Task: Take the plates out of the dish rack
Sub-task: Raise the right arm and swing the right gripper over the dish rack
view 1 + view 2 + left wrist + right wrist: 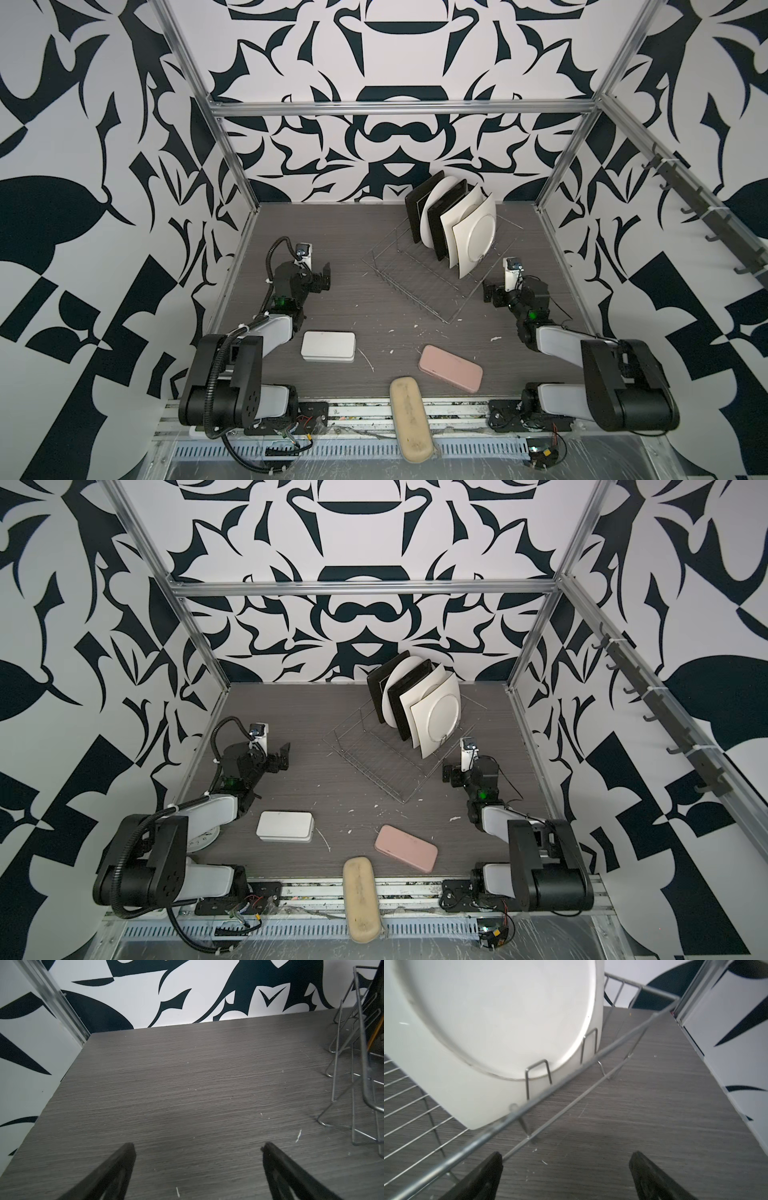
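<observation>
Silver wire dish rack (419,274): sitting on the grey table (332,249).
Plates (453,220): looks like five, standing at the rack's far end.
Left gripper (198,1144): hanging wide open, gripping nothing, well left of the rack.
Right gripper (566,1153): also gaping, empty, just beside the rack's right edge.

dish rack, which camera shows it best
Both top views: the whole dish rack shows, plates at its far end. Left wrist view catches only edge wires; right wrist view, one rail and prongs close up.
</observation>
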Motion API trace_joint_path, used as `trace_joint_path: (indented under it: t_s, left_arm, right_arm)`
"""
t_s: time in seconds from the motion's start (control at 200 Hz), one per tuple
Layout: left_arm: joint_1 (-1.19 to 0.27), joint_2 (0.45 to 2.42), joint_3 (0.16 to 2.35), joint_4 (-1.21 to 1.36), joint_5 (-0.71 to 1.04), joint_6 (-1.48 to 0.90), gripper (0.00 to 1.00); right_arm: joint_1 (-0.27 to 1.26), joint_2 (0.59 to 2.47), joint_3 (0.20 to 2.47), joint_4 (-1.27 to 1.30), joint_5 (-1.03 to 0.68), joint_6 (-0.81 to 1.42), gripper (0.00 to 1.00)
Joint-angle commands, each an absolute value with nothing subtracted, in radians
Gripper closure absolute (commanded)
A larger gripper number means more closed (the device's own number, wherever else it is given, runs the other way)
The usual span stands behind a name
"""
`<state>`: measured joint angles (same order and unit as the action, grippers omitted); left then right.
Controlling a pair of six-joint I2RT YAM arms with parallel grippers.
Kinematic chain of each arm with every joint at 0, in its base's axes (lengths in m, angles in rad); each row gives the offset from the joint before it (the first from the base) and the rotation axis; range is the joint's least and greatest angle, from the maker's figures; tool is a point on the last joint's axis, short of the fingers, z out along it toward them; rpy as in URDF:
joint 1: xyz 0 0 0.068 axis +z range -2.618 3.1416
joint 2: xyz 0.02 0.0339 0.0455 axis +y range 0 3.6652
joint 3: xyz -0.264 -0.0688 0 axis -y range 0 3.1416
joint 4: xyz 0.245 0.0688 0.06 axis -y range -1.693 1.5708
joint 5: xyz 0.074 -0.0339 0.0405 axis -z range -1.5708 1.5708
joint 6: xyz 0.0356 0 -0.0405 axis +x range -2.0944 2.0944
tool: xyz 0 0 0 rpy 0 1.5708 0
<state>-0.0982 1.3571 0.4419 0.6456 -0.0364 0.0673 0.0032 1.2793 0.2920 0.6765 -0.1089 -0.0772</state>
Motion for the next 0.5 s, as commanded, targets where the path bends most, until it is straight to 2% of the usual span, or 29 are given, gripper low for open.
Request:
trace_joint_path:
  t_s: [0.0, 0.11, 0.285, 0.495]
  left_arm:
    - [-0.124, 1.321, 0.456, 0.638, -0.079, 0.116, 0.01]
    - [-0.14, 1.301, 0.477, 0.637, -0.122, 0.138, 0.01]
    - [-0.144, 1.284, 0.615, 0.431, -0.126, 0.096, 0.01]
    - [-0.156, 1.236, 0.673, 0.298, -0.125, 0.045, 0.01]
  right_arm:
    - [0.011, 1.199, 0.289, 0.646, -0.132, -0.124, 0.0]
    - [0.011, 1.115, 0.263, 0.621, -0.094, -0.149, 0.0]
    - [0.012, 0.975, 0.246, 0.52, -0.053, -0.144, 0.0]
    - [0.011, 0.748, 0.27, 0.3, 0.023, -0.093, 0.02]
